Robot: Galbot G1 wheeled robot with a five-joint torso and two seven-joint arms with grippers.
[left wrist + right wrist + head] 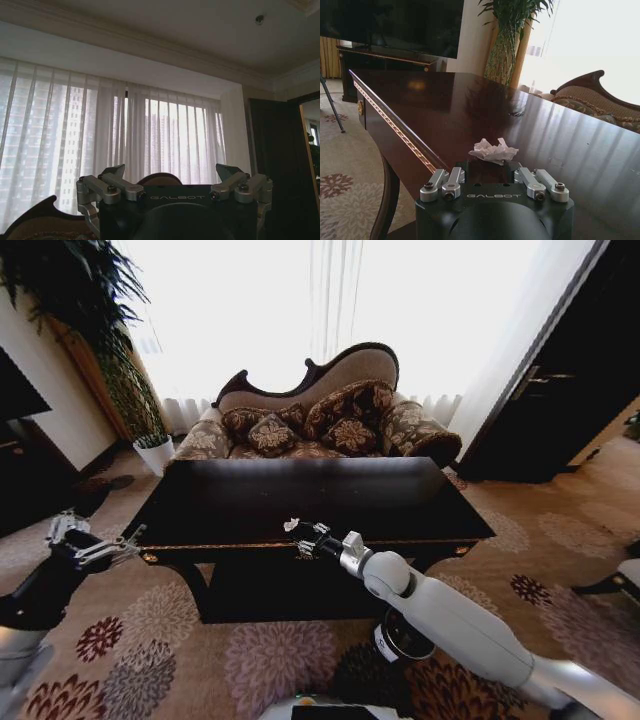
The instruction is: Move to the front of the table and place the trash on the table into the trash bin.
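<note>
The glossy black table with gold trim stands right in front of me. A crumpled white paper ball of trash lies near its front edge. My right gripper is open at that edge, level with the tabletop. In the right wrist view the paper ball rests on the table just ahead of the right gripper. A small clear, glass-like thing sits farther along the top. The round dark trash bin with a white label stands on the carpet under my right arm. My left gripper hangs open, off the table's left corner.
An ornate sofa stands behind the table. A white plant pot is at the back left, a dark door at the right. A TV stand lies beyond the table's left end. Patterned carpet surrounds the table.
</note>
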